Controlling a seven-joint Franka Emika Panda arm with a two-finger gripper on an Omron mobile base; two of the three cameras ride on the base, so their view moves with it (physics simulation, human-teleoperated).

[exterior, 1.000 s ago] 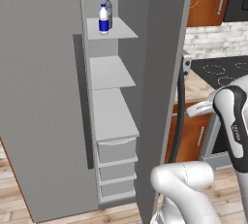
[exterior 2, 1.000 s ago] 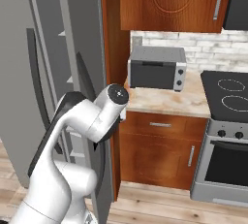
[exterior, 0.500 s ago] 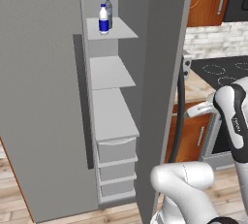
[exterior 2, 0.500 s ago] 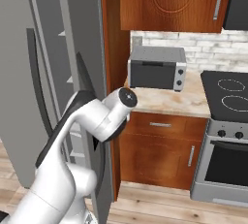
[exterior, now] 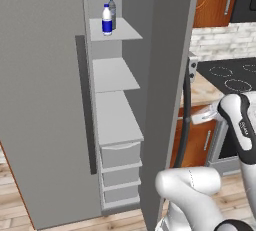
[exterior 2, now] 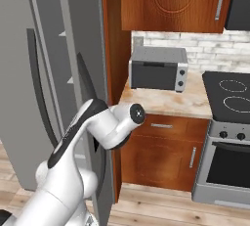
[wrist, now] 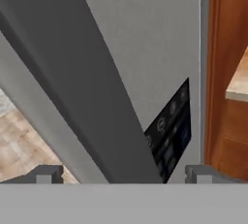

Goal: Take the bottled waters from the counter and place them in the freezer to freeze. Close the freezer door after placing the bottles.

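- The freezer (exterior: 120, 125) stands open, with the two bottled waters (exterior: 108, 19) near the middle of its top pale shelf (exterior: 117, 31).
- The open freezer door (exterior: 40, 100), a flat grey panel with a dark bar handle (exterior: 86, 105), stands at the left.
- The gripper (wrist: 123, 174) has its jaws spread wide and empty, close before a dark handle (wrist: 87, 97).
- A boxy grey toaster oven (exterior 2: 157, 68) sits on the marbled beige counter (exterior 2: 166, 101), beside a black stovetop (exterior 2: 229, 95).

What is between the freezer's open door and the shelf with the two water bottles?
Nothing. In the left base view, the freezer door stands swung open, the two bottles sit on the top shelf, and the gap between door and shelf is bare.
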